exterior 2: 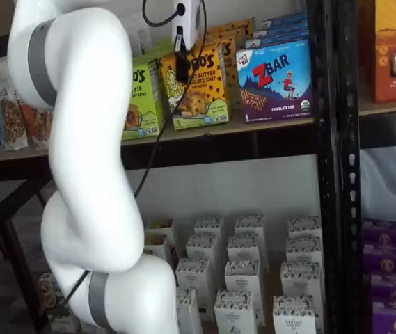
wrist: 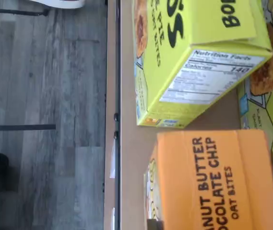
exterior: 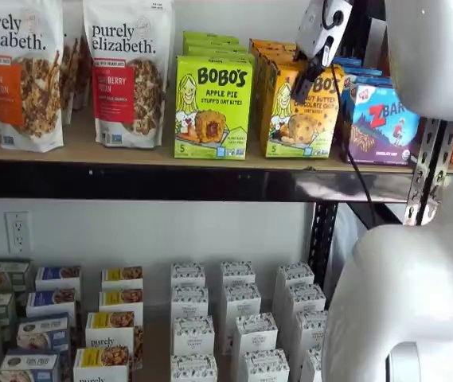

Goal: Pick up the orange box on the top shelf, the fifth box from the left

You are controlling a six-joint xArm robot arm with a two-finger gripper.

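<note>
The orange box (exterior: 302,111) stands upright on the top shelf (exterior: 130,153), between a lime-green box and a blue-purple box; it shows in both shelf views (exterior 2: 199,87). The wrist view shows its orange top face (wrist: 218,182) from above, with the shelf's tan board (wrist: 131,143) in front of it. My gripper (exterior: 307,79) hangs just in front of the orange box's upper front, its white body above it. In a shelf view the black fingers (exterior 2: 182,69) overlap the box's upper left part. The fingers show side-on with no gap to judge.
A lime-green Bobo's apple pie box (exterior: 212,107) stands left of the orange box, a ZBar box (exterior: 377,119) right of it. Granola bags (exterior: 126,68) stand further left. Small white boxes (exterior: 234,318) fill the lower level. My white arm (exterior 2: 86,174) fills the foreground.
</note>
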